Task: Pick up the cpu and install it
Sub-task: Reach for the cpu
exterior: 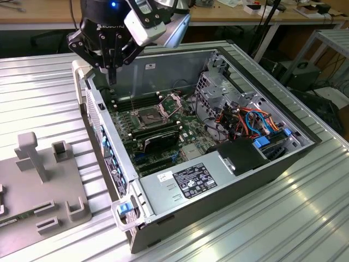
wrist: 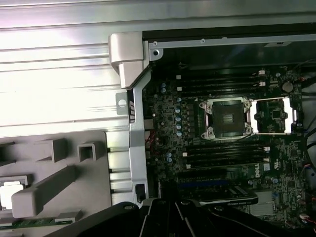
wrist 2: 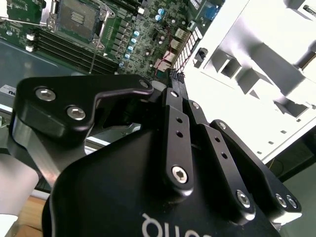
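The cpu (wrist: 9, 194) is a small silver-grey square lying in a recess of the grey fixture plate (wrist: 64, 197), cut off by the edge of the first wrist view. My gripper (exterior: 112, 78) hangs above the far corner of the open computer case (exterior: 117, 164) on the exterior view's left, fingers pointing down. The fingers (wrist 2: 174, 116) are pressed together and shut, with nothing between them. On the motherboard the dark square socket (exterior: 149, 115) lies uncovered, and its hinged metal frame (wrist: 274, 116) is swung open beside it.
A large power supply (exterior: 188, 183) fills the near end of the case. Drive cages and orange and blue cables (exterior: 251, 123) crowd the exterior view's right. Memory slots (wrist: 222, 153) flank the socket. Upright pegs (exterior: 30, 153) rise from the fixture plate on the ribbed metal table (exterior: 262, 229).
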{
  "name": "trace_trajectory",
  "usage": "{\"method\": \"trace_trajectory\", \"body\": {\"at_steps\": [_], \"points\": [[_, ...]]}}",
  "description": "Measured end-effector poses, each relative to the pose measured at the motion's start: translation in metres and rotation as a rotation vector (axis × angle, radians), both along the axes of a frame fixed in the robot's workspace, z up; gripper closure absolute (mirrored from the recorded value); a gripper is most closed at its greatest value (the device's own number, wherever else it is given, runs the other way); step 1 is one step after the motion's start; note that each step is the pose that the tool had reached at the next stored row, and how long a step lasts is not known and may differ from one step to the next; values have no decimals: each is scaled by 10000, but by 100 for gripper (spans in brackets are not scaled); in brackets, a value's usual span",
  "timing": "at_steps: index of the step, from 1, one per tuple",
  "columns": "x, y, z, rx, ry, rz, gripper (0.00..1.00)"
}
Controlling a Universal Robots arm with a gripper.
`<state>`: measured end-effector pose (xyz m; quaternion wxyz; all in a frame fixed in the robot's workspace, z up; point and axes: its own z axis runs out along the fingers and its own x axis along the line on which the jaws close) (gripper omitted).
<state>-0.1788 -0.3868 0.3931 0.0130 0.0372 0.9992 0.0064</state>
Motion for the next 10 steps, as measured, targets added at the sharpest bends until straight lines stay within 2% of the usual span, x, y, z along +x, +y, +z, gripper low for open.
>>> {"method": "trace_trajectory", "body": {"at_steps": [6,10], "points": [[-122,0,0,0,-1,1,89],[-157,0,0,0,-1,1,89]]}}
